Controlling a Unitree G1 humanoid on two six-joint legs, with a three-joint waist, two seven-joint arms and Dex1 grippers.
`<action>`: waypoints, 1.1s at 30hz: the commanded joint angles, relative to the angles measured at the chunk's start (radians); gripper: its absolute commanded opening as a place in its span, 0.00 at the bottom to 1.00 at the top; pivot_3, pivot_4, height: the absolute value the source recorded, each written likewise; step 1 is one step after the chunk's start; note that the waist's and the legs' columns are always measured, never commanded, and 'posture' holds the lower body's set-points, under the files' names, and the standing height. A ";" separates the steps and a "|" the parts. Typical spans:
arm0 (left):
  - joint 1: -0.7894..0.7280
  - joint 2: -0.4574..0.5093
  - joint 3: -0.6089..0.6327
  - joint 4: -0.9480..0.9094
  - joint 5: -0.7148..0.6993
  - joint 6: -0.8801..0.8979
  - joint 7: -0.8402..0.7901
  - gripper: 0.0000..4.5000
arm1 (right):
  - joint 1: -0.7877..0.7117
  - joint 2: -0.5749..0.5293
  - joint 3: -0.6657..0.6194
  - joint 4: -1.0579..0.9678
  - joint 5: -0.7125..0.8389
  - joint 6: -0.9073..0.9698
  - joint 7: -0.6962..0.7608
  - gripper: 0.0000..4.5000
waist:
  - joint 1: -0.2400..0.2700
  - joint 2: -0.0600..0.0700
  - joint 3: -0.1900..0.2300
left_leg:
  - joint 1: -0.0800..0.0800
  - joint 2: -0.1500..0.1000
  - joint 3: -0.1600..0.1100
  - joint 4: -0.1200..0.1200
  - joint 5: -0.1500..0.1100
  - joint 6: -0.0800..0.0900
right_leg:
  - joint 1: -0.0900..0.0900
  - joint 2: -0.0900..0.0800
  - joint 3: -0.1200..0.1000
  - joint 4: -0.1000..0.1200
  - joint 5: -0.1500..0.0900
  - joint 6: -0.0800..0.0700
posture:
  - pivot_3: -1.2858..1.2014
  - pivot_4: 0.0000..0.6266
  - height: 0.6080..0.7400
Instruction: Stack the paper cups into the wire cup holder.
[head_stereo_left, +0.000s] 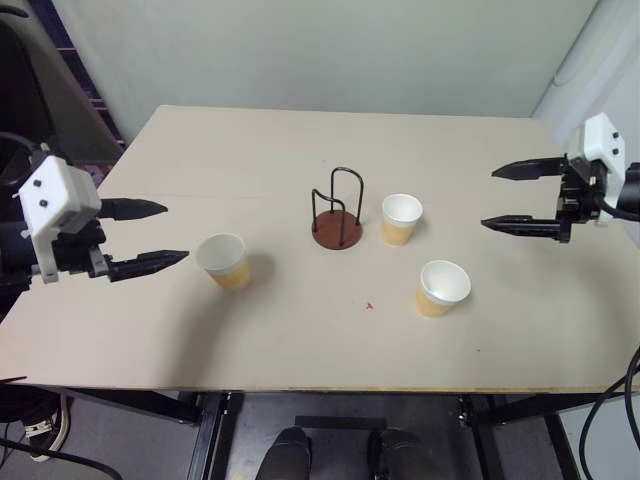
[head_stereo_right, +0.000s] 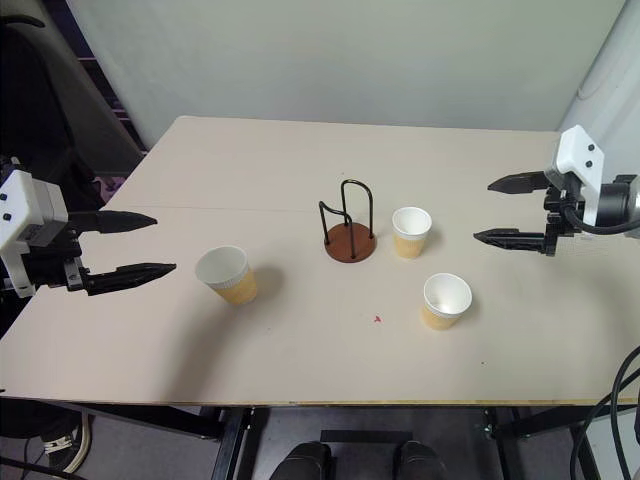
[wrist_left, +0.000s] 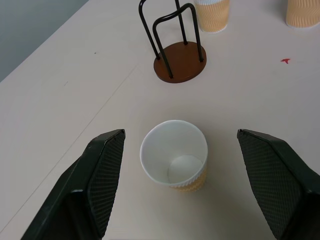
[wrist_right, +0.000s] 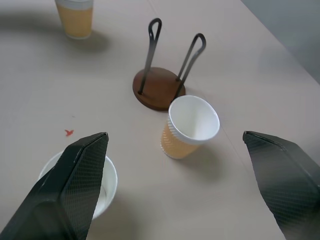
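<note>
On the smooth beige table (head_stereo_left: 300, 340), I'm seeing three ribbed tapered paper cups (head_stereo_left: 402, 219) standing around the wire cup holder (head_stereo_left: 337, 210); left gripper (head_stereo_left: 150, 235) and right gripper (head_stereo_left: 510, 198) are both holding their fingers apart.

An upright white-rimmed, pale orange paper cup (wrist_left: 174, 155) stands on the beige worktop (wrist_left: 75, 100) ahead of and below the left hand's (wrist_left: 187, 187) two spread black fingers (wrist_left: 95, 175), with the rust-brown-based black wire cup holder (wrist_left: 177, 55) farther off.

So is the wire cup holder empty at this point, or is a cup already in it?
Empty. The wire cup holder shows bare brown base between its arches, and all three paper cups stand apart on the table.
</note>
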 joint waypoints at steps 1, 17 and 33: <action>-0.018 0.004 0.011 -0.006 0.003 -0.014 0.008 0.85 | -0.015 -0.007 -0.023 -0.028 0.020 0.003 0.008 1.00 | 0.000 0.000 0.000 | 0.000 0.000 0.000 0.000 0.000 0.000 | 0.000 0.000 0.000 0.000 0.000 0.000 | 0.52 0.24 1.00; -0.455 -0.201 -0.344 0.175 0.195 -0.085 0.209 0.85 | -0.014 -0.004 -0.043 -0.059 0.031 0.017 -0.029 1.00 | 0.019 0.001 0.000 | 0.002 0.000 0.000 0.001 0.003 0.000 | 0.002 -0.001 0.000 0.000 0.001 -0.001 | 0.52 0.24 1.00; -0.784 -0.615 -0.623 0.618 0.423 -0.179 0.269 0.85 | 0.201 -0.076 -0.222 -0.273 0.108 0.129 -0.140 1.00 | 0.028 0.001 0.000 | -0.005 -0.002 0.012 0.005 0.007 -0.007 | 0.002 0.000 0.000 -0.006 0.007 0.016 | 0.52 0.24 1.00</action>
